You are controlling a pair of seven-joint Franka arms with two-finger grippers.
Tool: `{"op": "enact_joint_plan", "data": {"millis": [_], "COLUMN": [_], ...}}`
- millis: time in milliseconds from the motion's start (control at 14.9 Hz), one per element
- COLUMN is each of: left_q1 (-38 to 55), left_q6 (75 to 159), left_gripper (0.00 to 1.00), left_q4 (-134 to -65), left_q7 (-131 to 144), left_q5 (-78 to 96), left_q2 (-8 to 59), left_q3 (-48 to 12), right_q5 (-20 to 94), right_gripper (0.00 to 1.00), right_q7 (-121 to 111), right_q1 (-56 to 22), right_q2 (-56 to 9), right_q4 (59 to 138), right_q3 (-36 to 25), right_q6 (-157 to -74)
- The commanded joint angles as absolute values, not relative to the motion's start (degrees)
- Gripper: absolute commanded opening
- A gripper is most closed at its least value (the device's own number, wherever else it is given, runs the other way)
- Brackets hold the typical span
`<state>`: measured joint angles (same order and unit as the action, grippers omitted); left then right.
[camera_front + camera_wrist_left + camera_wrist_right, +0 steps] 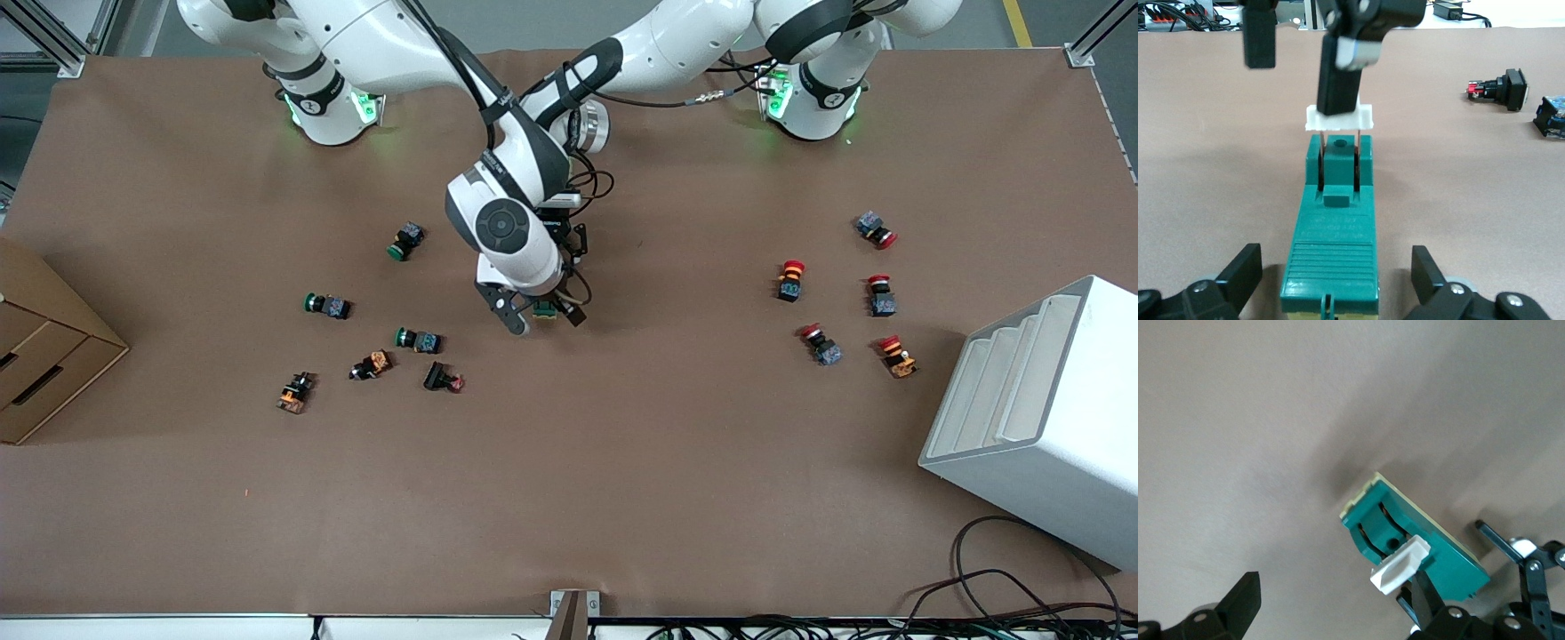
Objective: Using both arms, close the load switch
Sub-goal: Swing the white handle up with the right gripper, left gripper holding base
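Note:
The load switch (546,309) lies mid-table, a dark-green block (1333,233) with a white handle (1339,119) raised on two thin metal blades. My left gripper (1335,277) is open, one finger on each side of the block's end, with a gap showing on both sides. Coming from above, my right gripper (524,318) is open too. One of its fingers (1338,73) rests against the white handle (1401,563), the other finger (1245,595) stands well off over bare table. The green body (1405,527) shows in the right wrist view with the left gripper's fingers just past it.
Green, orange and black push buttons (418,339) are scattered toward the right arm's end, beside a cardboard box (44,356). Red-capped buttons (789,280) lie toward the left arm's end, next to a white rack (1040,418). A black-and-red button (1501,89) lies close to the switch.

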<state>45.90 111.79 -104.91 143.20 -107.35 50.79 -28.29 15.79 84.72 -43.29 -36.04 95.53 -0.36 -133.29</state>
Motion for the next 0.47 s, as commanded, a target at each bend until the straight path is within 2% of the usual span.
{"op": "enact_joint_plan", "data": {"millis": [0,404], "left_q1": [46.6,46.7], "left_q6": [112.7,112.6], "left_gripper": [0.99,0.99], "left_q4": [-104.3,-104.3], "left_q7": [145.2,145.2], "left_q5": [-107.4,-107.4], "left_q2": [51.8,51.8], "left_q3": [-27.9,-27.9], "right_q5": [16.0,15.7], "right_gripper": [1.00,1.00], "right_q7": [83.1,81.6], "right_q1": [-42.3,-42.1], "right_q2": [-36.5,-37.9], "right_q4": [94.6,94.5], "right_q3": [0.0,-0.1], "right_q6": [-133.7,-133.9]}}
